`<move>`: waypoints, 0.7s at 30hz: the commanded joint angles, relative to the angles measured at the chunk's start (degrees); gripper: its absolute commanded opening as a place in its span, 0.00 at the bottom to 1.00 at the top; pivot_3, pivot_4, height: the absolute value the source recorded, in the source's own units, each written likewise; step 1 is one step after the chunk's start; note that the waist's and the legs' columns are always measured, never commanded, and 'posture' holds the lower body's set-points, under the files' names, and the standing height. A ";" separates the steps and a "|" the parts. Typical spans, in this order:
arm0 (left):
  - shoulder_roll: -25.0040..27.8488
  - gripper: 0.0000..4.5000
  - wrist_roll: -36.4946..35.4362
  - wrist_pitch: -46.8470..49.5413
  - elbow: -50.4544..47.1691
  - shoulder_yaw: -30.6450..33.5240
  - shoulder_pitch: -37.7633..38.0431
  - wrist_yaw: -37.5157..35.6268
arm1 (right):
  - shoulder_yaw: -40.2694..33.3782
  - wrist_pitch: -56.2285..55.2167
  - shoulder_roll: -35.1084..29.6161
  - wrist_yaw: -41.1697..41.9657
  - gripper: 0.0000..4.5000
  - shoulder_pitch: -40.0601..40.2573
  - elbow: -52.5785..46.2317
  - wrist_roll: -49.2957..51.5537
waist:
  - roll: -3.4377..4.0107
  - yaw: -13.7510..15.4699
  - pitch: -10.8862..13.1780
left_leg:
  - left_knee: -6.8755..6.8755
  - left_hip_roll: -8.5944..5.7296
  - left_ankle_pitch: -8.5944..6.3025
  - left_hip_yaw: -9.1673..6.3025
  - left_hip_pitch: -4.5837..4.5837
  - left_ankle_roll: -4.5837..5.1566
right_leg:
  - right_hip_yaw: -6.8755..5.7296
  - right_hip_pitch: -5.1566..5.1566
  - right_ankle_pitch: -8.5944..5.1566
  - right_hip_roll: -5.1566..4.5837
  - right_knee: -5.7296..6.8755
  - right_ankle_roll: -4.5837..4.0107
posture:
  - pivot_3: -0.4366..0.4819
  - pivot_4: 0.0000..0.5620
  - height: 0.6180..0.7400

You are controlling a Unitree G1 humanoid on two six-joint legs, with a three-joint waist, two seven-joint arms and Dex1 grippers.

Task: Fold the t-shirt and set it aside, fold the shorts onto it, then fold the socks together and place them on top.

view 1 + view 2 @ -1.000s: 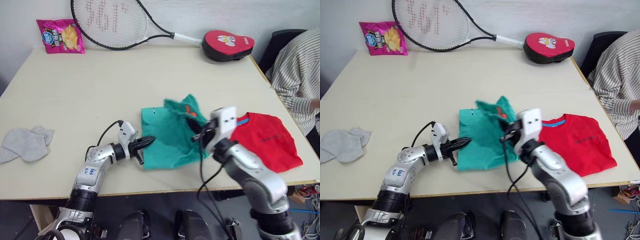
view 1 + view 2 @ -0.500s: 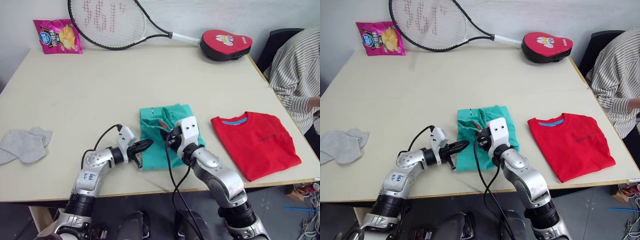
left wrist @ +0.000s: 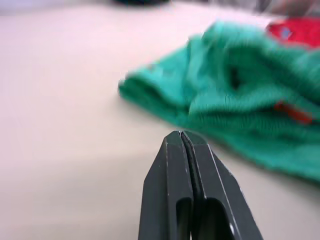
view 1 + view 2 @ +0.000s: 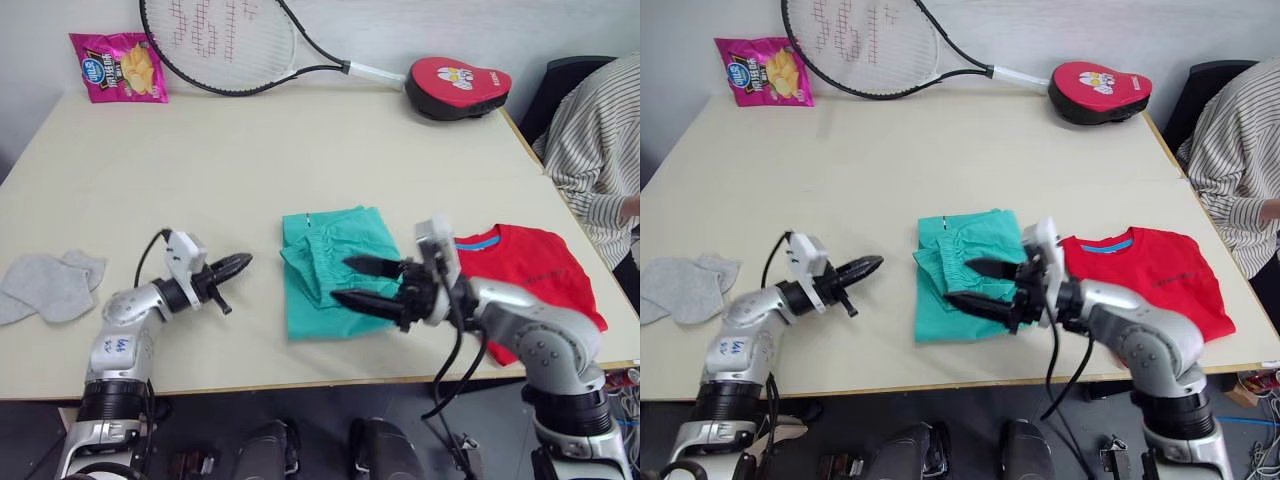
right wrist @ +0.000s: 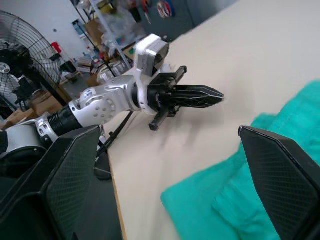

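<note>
Teal shorts [image 4: 335, 268] lie folded near the counter's [image 4: 300, 160] front edge, just beside the red t-shirt [image 4: 530, 280] at the right edge, with the right gripper [image 4: 365, 283] spread above them, apparently to lift them over, and the left gripper [image 4: 232, 267] pressed together, apart.

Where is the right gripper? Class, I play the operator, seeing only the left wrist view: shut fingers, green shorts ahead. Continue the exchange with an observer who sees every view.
Observer: The right gripper is open, its fingers spread above the shorts.
Operator: And the red at the edge of my view?
Observer: That is the t-shirt, lying flat to the right of the shorts, partly behind the right arm.
Operator: Where are the socks?
Observer: The socks lie near the left edge of the table, further left than the left gripper.
</note>
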 commanded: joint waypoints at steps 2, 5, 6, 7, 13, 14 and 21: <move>-1.91 0.00 -1.51 3.94 -6.77 -7.37 -4.60 -3.68 | 1.44 -14.57 1.34 3.90 0.63 -5.65 14.05 -11.65 | 0.01 0.06 0.00 | 0.00 -0.12 0.01 0.06 -0.01 0.02 | 0.04 0.02 0.08 -0.06 -0.05 0.14 | 0.48 0.27 1.00; -4.84 0.00 2.18 2.40 -4.20 -12.44 -7.32 -3.57 | 5.69 -28.41 2.46 6.85 0.38 -10.21 25.28 -22.50 | 0.01 -0.26 0.01 | -0.04 -0.15 0.03 0.23 -0.02 0.04 | 0.12 -0.02 0.11 0.00 -0.06 0.20 | 0.48 0.27 1.00; -5.39 0.00 3.17 1.83 -3.24 -13.52 -7.93 -3.57 | 6.61 -31.90 2.86 7.72 0.30 -11.30 28.15 -24.93 | 0.00 -0.40 0.02 | -0.04 -0.13 0.10 0.29 -0.02 0.13 | 0.12 -0.04 0.11 0.10 0.01 0.21 | 0.48 0.27 1.00; -6.21 0.00 4.77 0.83 -1.86 -15.23 -8.47 -3.52 | 6.92 -34.43 3.72 8.30 0.23 -12.58 31.54 -26.28 | 0.00 -0.48 0.03 | -0.06 -0.07 0.23 0.37 -0.06 0.31 | 0.15 -0.08 0.11 0.21 0.10 0.21 | 0.48 0.27 1.00; -14.23 0.00 13.91 -4.73 9.58 -18.97 -11.27 6.76 | 10.40 -51.09 7.78 10.58 0.01 -17.72 48.61 -36.68 | -0.01 -0.49 0.05 | 0.05 0.02 0.41 0.50 -0.05 0.37 | 0.16 -0.10 0.11 0.29 0.15 0.21 | 0.48 0.27 1.00; -15.35 0.00 14.91 -4.18 10.55 -18.95 -10.90 9.15 | 11.49 -54.14 8.98 10.76 0.01 -17.89 51.04 -38.45 | -0.01 -0.48 0.05 | 0.09 0.02 0.40 0.49 -0.05 0.39 | 0.21 -0.08 0.12 0.26 0.15 0.22 | 0.48 0.27 1.00; -13.39 0.00 19.17 2.32 9.66 -20.55 -7.01 11.99 | 8.72 -64.05 12.32 8.37 0.01 -21.65 68.58 -41.75 | -0.01 -0.56 0.05 | 0.12 0.01 0.40 0.45 0.10 0.36 | 0.28 -0.03 0.12 0.21 0.35 0.22 | 0.48 0.27 1.00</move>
